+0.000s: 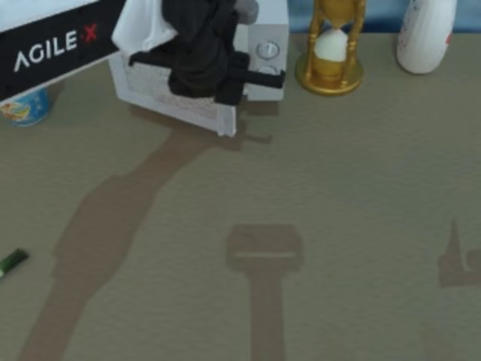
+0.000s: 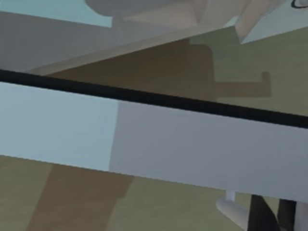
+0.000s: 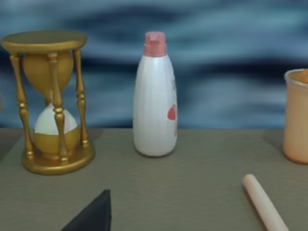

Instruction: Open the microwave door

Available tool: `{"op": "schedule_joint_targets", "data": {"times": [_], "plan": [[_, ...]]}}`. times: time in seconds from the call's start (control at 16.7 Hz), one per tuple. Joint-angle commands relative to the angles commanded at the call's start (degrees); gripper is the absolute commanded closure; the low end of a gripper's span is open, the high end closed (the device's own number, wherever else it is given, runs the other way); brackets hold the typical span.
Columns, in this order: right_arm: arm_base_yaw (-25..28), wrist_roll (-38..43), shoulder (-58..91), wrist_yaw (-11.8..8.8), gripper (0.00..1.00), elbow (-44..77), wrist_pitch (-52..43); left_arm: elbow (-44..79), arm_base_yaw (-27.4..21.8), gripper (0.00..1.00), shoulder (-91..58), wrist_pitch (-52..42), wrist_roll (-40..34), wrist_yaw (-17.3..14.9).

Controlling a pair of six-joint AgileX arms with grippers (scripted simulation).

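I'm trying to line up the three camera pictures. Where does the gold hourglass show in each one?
Top view: the gold hourglass stands at the upper edge, right of the microwave and left of the white bottle.
Left wrist view: not in it.
Right wrist view: the hourglass stands at the picture's left, the bottle beside it.
Shared landmark: the white bottle, seen in the top and right wrist views.
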State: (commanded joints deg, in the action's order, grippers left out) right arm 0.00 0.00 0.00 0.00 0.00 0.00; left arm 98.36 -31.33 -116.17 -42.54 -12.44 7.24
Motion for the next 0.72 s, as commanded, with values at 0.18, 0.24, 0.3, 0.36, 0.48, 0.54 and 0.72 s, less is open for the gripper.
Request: {"op": "schedule_joint_targets", "data": {"times": [0.18, 0.24, 0.3, 0.36, 0.48, 0.54, 0.72], "plan": [[0.0, 0.0, 0.0, 0.0, 0.0, 0.0, 0.0, -0.21, -0.38, 1.0, -0.26, -0.01, -0.23, -0.33], [0.0, 0.0, 0.0, 0.0, 0.0, 0.0, 0.0, -0.35, -0.33, 1.0, -0.11, 0.08, -0.04, -0.38], [0.0, 0.0, 0.0, 0.0, 0.0, 0.0, 0.0, -0.89, -0.19, 1.0, 0.38, 0.37, 0.66, -0.62], [0.0, 0.0, 0.0, 0.0, 0.0, 0.0, 0.0, -1.77, 0.03, 1.0, 1.1, 0.76, 1.65, -1.01], [0.0, 0.0, 0.0, 0.0, 0.0, 0.0, 0.0, -4.13, 0.82, 1.0, 2.77, 1.62, 3.96, -2.17], [0.0, 0.0, 0.0, 0.0, 0.0, 0.0, 0.0, -5.34, 1.14, 1.0, 3.55, 2.02, 5.19, -2.88], [0.0, 0.0, 0.0, 0.0, 0.0, 0.0, 0.0, -7.24, 1.7, 1.0, 5.04, 2.85, 7.2, -4.1]]}}
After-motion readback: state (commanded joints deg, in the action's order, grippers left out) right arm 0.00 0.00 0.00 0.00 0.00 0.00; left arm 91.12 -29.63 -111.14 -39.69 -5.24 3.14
